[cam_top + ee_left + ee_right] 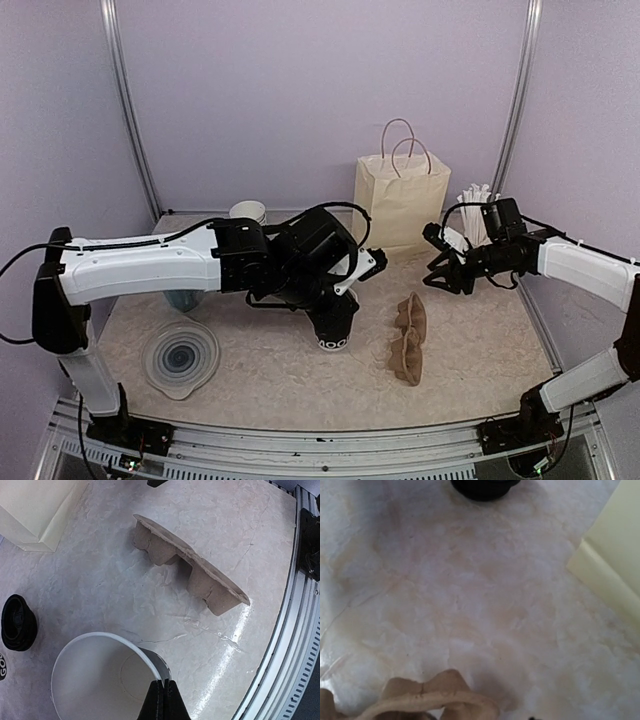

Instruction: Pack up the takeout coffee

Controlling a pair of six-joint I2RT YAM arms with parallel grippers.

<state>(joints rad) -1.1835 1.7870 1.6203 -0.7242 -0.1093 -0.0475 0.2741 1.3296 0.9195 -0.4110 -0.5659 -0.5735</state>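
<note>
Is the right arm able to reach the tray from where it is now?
Probably yes. The right hand is open above bare table, and the tray lies near it with nothing between. The left hand holds a cup further left.

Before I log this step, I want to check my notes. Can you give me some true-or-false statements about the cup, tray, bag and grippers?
1. The left gripper is shut on the rim of a black cup. True.
2. That cup has its lid on. False: it is lidless and its white inside shows.
3. The carrier tray holds a cup. False: it lies empty on the table, apart from the cup.
4. The paper bag stands upright at the back. True.
5. The right gripper grips the tray. False: it is open, holds nothing and is apart from the tray.
</note>
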